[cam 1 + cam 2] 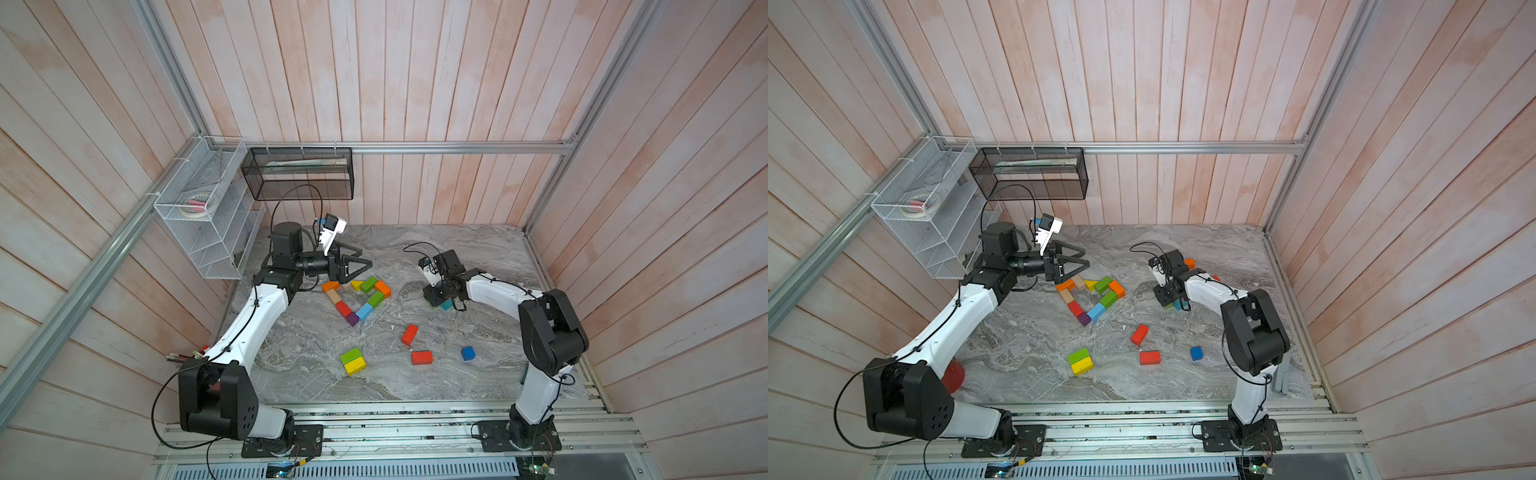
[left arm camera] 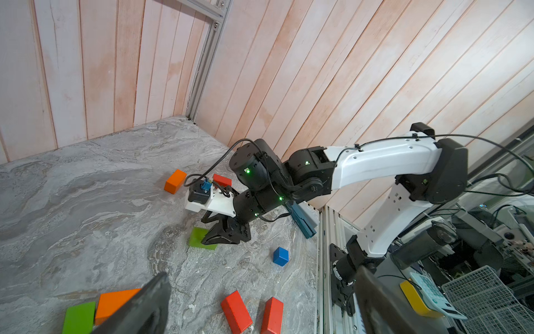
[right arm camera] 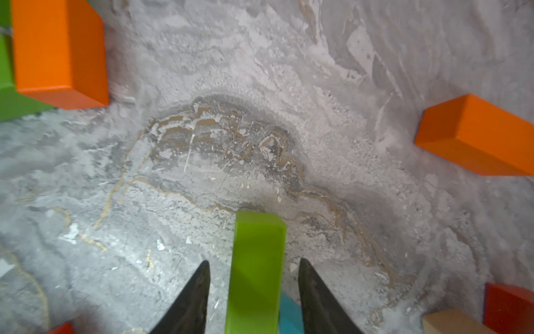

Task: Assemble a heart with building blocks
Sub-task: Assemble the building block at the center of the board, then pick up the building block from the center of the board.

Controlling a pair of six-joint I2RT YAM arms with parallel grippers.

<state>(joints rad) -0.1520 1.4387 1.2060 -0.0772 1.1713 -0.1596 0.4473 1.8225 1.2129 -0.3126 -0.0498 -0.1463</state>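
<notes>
- Green brick (image 3: 255, 271) lies on the desk (image 1: 478, 249) directly between the fingers of the right claw (image 3: 253, 260). In a top view only a sliver of it (image 1: 1169, 306) shows from under that claw.
- Right claw is partly spread. The right wrist view shows a strip of desk along each long side of the brick, so neither finger touches it and nothing is held.
- Long axis of the brick runs along the gap between the fingers, straight out from the wrist. The fingers therefore face its two long sides, and I judge they could close across its narrow width with no turn of the wrist.
- Teal block (image 3: 290, 315) sits close against the brick, down by one finger; I cannot tell whether they touch. A closing finger could nudge or catch it.
- Heart outline (image 1: 376, 298) lies well apart from this brick, to the robot's left, with bare desk between them.
- Left claw (image 1: 365, 257) is spread wide and empty, hovering at the outline's far edge. It is well apart from the green brick, so the right arm is plainly the nearer.
- Two red bricks (image 1: 409, 334) and a blue cube (image 1: 468, 353) lie loose nearer the robot.
</notes>
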